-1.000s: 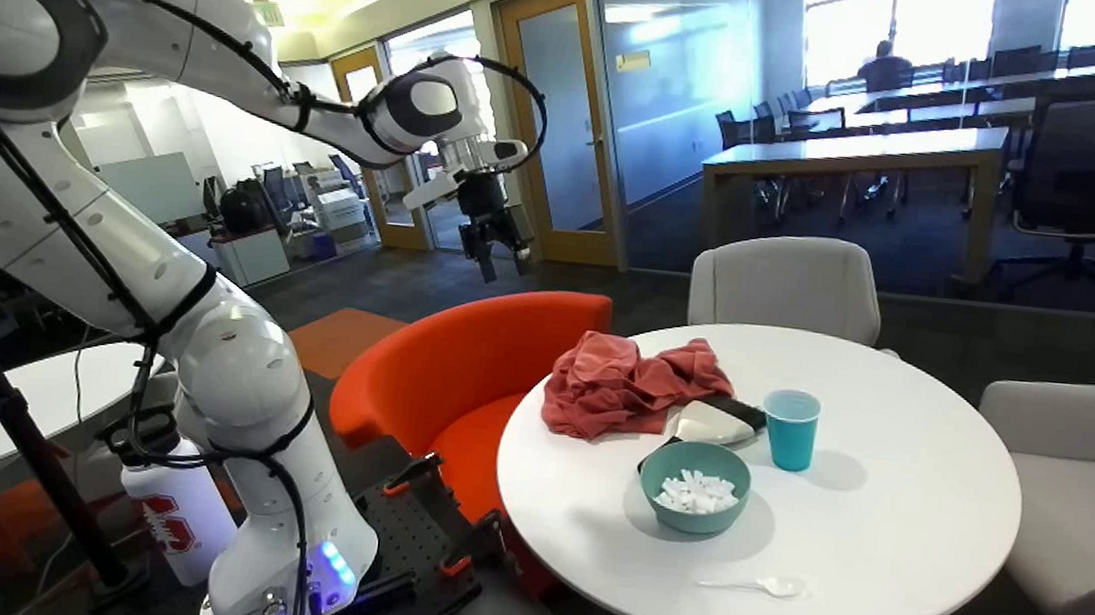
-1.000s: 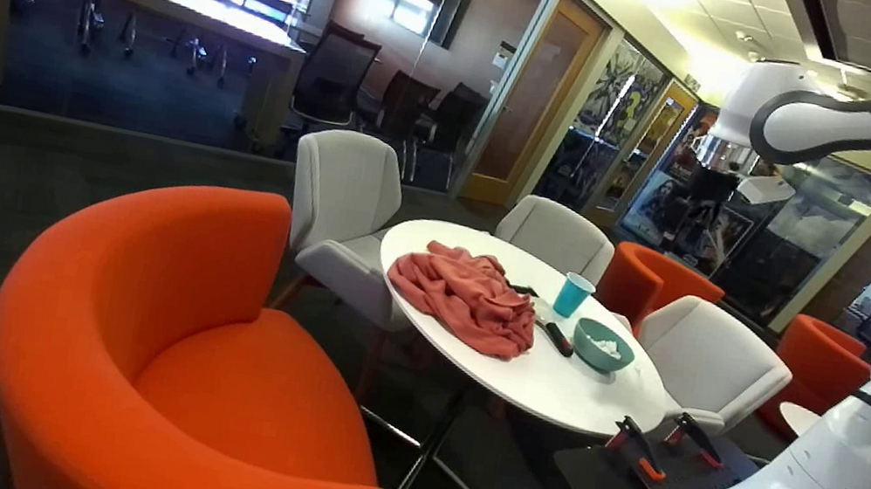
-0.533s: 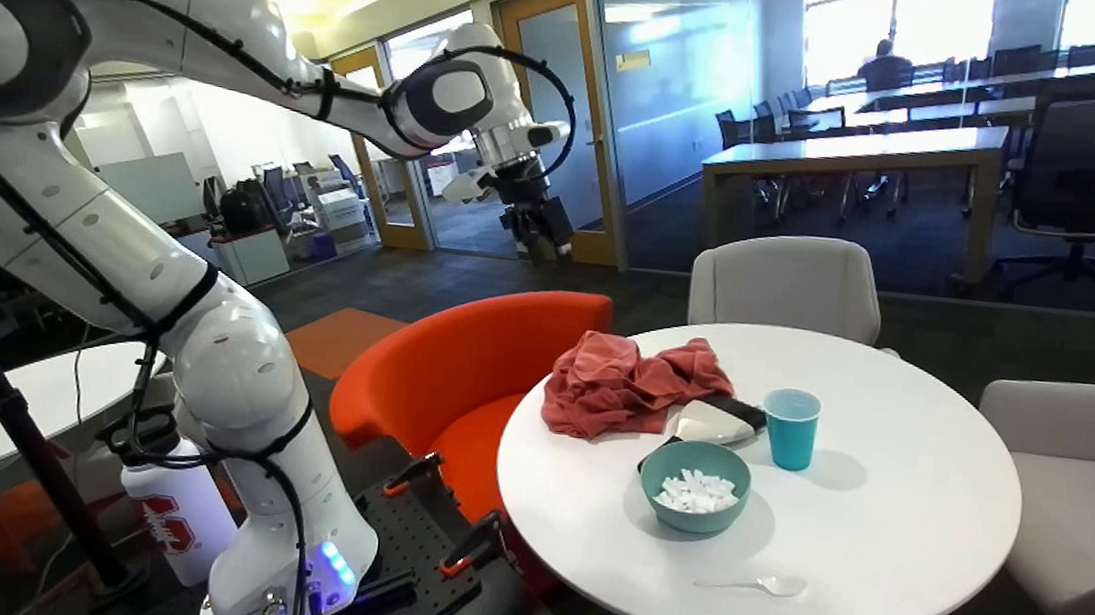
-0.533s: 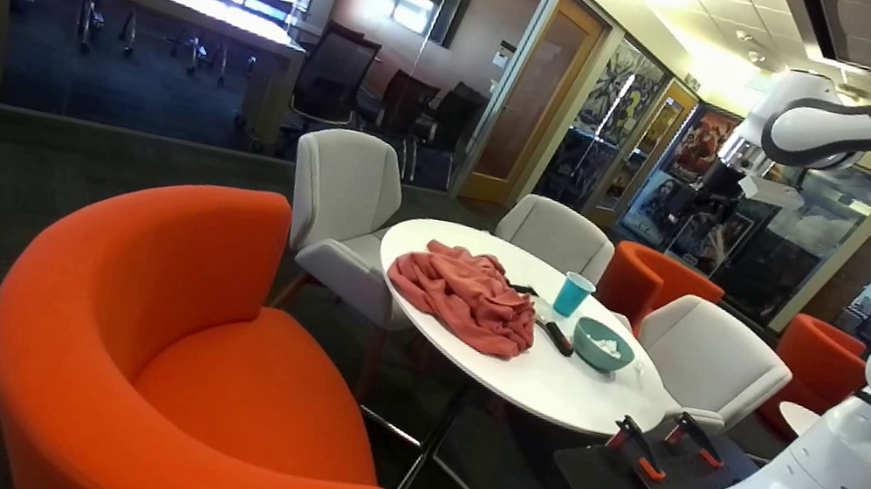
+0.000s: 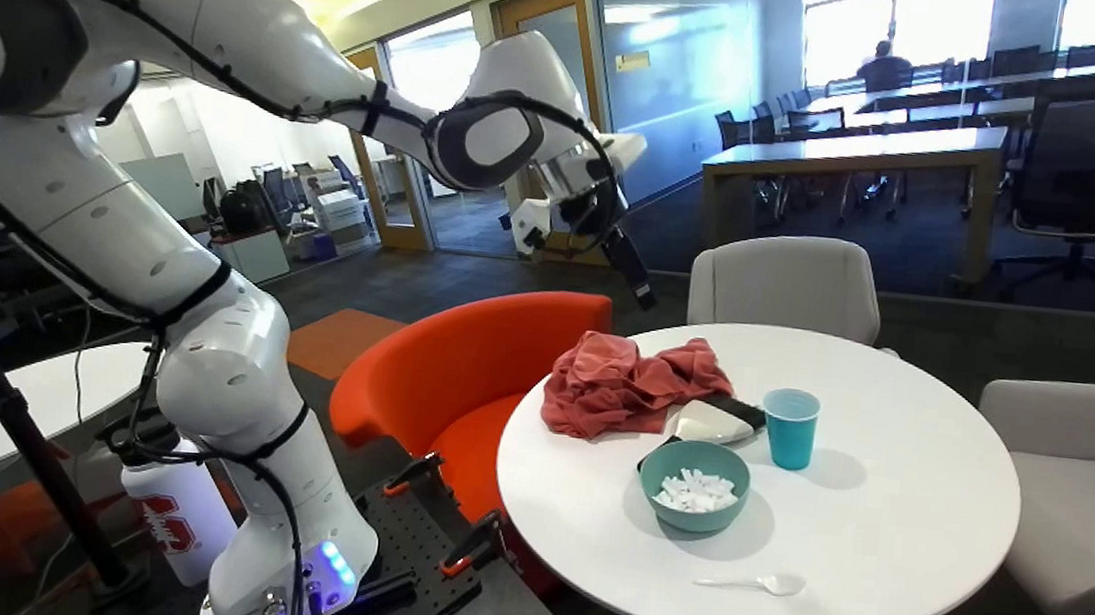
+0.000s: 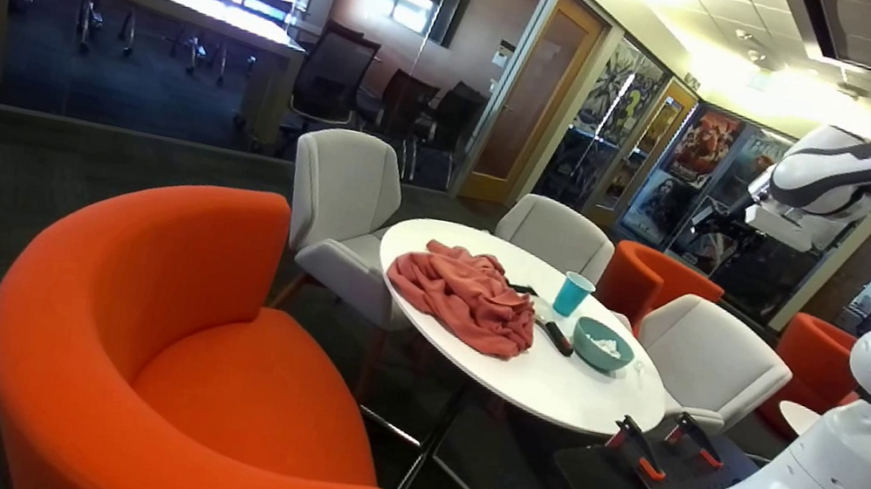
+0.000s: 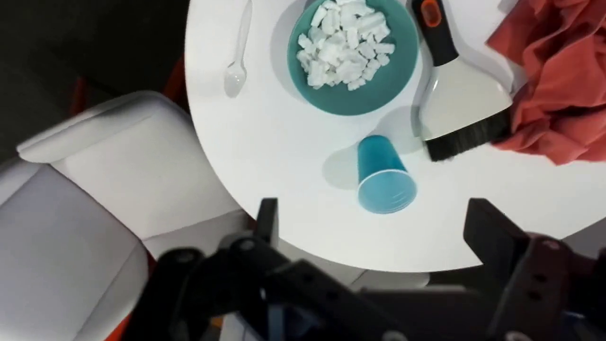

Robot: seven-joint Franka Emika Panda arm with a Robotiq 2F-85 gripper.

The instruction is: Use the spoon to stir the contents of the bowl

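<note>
Gripper (image 7: 373, 222) w/ jaws spread wide, nothing btwn; its fingers (image 7: 268, 221) sit left & right in the wrist view, so they'd close sideways there. Next out, just ahead in that view: the cup (image 7: 382, 170), then the bowl (image 7: 348, 105) w/ white bits (image 7: 343, 52) inside; brush (image 7: 464, 102) & towel (image 7: 565, 90) lie off to the right, prob. not needed. The spoon (image 7: 240, 51) is the one that counts: well up & left of the jaws in that view, flat on the table (image 7: 284, 151) btwn the bowl & the table's edge, apart from both. Long axis runs approx. top to bottom there, slight lean, scoop end nearer the gripper, handle pointing away. So IMO no big wrist turn req'd to close across the handle, just a long reach past the cup, then down; risk is a thin handle slipping by, or a knock to the bowl. Vs. half a sec ago, in an exterior view the arm (image 5: 262, 39) (just the one, so no choice of side) reaches further out toward the table & the gripper's at more of a slant; spoon, bowl, cup & towel haven't budged. Spoon's not in hand yet, so stirring's a way off.
</note>
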